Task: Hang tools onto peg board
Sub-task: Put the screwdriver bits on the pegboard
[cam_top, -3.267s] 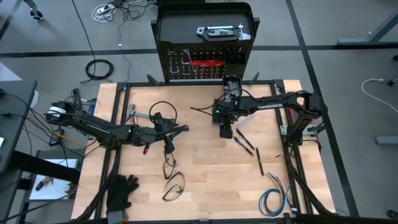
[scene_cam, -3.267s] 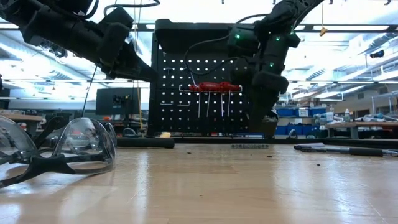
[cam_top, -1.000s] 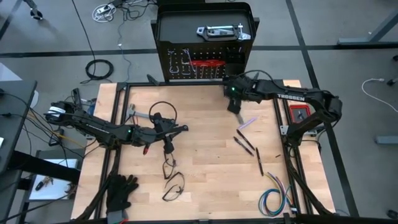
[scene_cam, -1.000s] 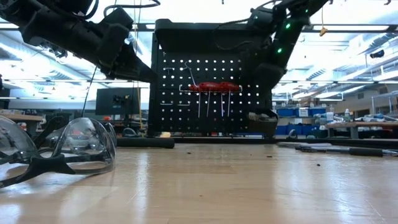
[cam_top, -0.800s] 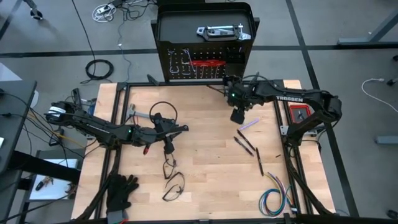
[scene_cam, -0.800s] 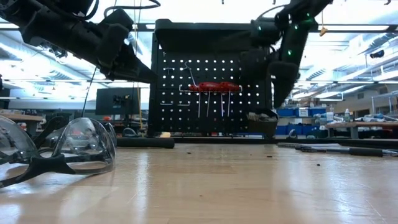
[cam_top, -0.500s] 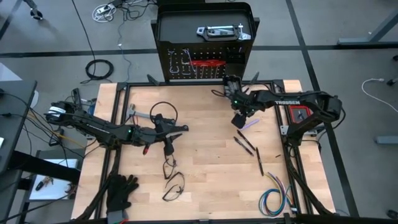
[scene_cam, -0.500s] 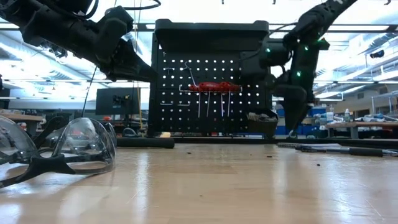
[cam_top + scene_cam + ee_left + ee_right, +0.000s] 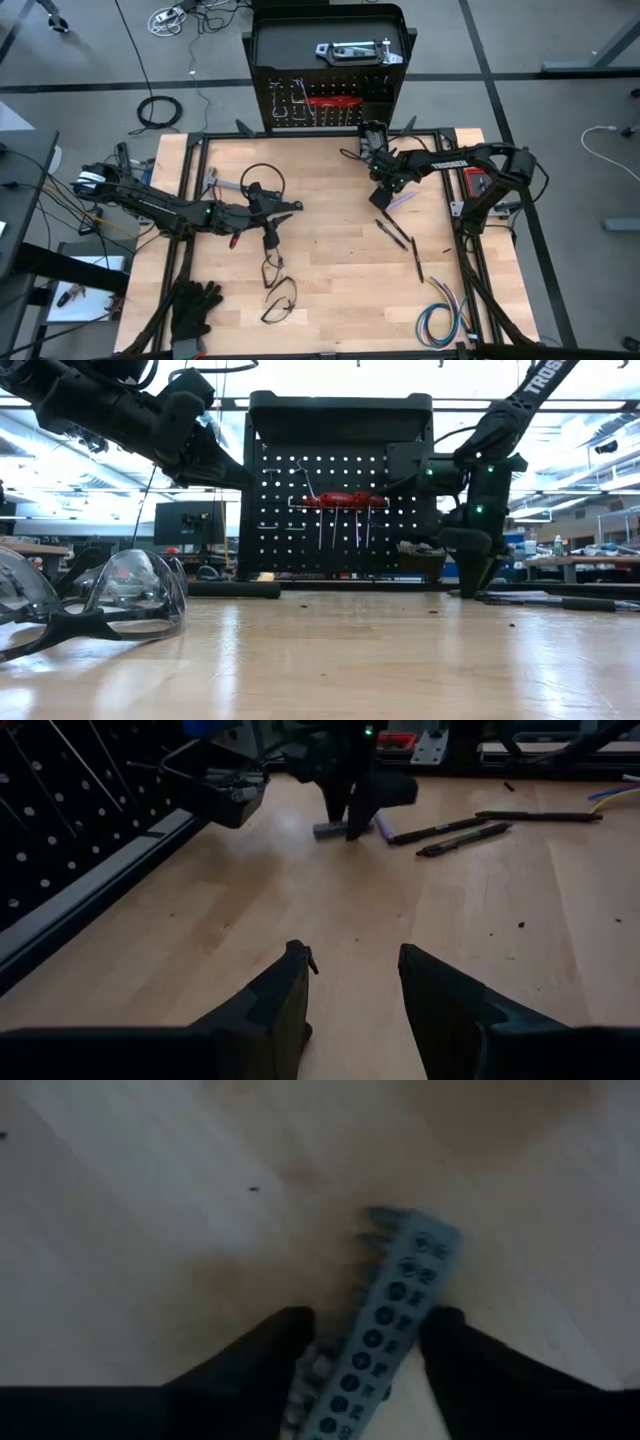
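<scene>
The black peg board stands upright at the table's far edge. Red-handled screwdrivers hang on it, and a small black bin sits at its lower right. A grey strip of bits lies flat on the table near the board. My right gripper points down over it, open, one finger on each side of the strip. My left gripper hovers open over the table's middle left with nothing between its fingers. My right gripper comes at the grey strip from above, with a dark finger on each long side, near the strip's near end. The strip lies flat on the table. Whether the fingers touch it I cannot tell.
Thin black tools and a purple piece lie just near of the right gripper. Safety glasses lie close to the low camera. Black gloves and a coloured wire bundle lie at the near edge. A silver tool rests on the board's top.
My right gripper has come down from beside the peg board's bin toward the table and to the right, rolling its wrist. It now stands low over the grey strip. The strip has moved to the right.
</scene>
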Controlling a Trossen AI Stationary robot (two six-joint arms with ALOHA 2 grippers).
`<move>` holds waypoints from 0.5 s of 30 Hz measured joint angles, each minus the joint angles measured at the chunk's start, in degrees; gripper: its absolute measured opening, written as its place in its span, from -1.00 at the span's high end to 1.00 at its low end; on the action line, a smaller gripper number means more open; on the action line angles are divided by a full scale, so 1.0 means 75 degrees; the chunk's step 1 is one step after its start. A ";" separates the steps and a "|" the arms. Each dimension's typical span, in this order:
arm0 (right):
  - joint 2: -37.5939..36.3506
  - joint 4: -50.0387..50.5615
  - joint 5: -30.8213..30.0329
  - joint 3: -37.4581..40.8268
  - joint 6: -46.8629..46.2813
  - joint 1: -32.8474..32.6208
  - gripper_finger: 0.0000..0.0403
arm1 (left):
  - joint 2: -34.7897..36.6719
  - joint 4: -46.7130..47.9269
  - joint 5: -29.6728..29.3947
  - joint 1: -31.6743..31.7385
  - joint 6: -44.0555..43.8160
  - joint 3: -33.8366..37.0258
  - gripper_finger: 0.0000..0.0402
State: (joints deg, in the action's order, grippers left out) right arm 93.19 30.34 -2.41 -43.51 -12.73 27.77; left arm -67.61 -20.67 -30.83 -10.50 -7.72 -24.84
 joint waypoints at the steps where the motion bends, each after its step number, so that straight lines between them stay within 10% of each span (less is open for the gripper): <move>1: -0.0057 0.0081 0.0000 -0.0064 0.0090 -0.0012 0.12 | 0.0000 -0.0008 -0.0003 0.0000 0.0009 0.0000 0.22; 6: -0.0118 0.0418 -0.0065 -0.0300 0.0657 0.0008 0.71 | 0.0000 -0.0015 -0.0008 0.0000 0.0019 0.0000 0.22; 15: -0.0311 0.1113 0.0311 -0.0862 0.1226 -0.0472 0.94 | 0.0000 -0.0012 -0.0030 0.0000 0.0007 0.0000 0.22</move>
State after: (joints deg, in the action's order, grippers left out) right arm 90.85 38.68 -0.08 -49.98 -3.53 24.23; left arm -67.61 -20.75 -31.06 -10.50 -7.66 -24.84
